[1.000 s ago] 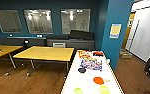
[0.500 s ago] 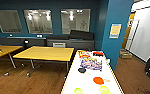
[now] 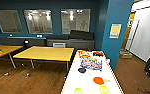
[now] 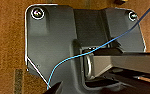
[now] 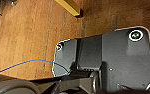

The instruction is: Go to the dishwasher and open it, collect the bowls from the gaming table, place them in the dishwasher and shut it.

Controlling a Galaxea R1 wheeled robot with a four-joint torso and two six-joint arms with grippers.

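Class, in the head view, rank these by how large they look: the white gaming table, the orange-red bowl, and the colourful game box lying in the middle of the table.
1. gaming table
2. game box
3. orange-red bowl, nearer the camera yet looking smaller.

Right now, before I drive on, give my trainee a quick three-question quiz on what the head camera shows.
1. True or false: the orange-red bowl sits on the white gaming table.
2. How many yellow-green bowls are on it? A) one B) two C) four
3. What flooring lies beneath the yellow-wood table?

Key: 1 true. 2 B; the second is at. 3 brown wood floor.
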